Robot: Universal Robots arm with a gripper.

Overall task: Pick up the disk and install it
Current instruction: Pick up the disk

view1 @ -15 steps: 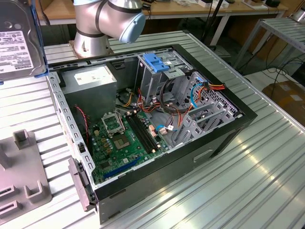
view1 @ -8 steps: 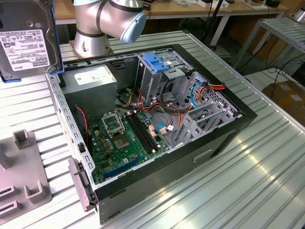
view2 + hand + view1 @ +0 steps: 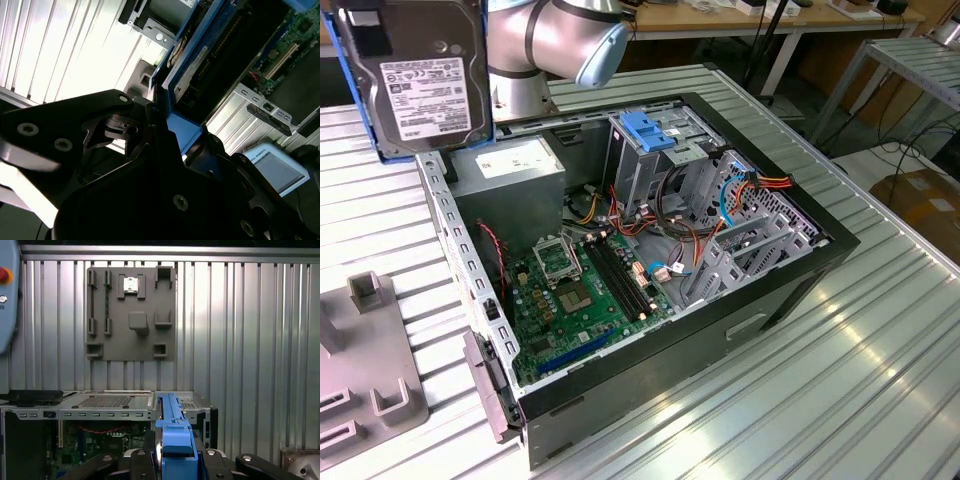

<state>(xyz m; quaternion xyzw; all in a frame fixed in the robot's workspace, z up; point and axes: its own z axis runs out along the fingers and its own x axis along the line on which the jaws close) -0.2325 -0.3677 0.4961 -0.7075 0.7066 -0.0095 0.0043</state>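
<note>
Gripper: the gripper (image 3: 172,462) is clamping the disk by its blue rail, one black finger pressing on each side, as both wrist views are showing.
Disk: the disk (image 3: 415,75) is hanging in the air at the exterior view's upper left, standing upright, its pale label facing that camera.
Disk's place: it is hovering near the power supply (image 3: 510,170) corner of the open computer case (image 3: 790,290), well apart from the drive cage (image 3: 650,150).
Case: it is lying on its side on the slatted metal table (image 3: 880,380), exposing the green circuit board (image 3: 580,290).
Grey tray: the grey tray (image 3: 131,315) is lying beside the case.
</note>
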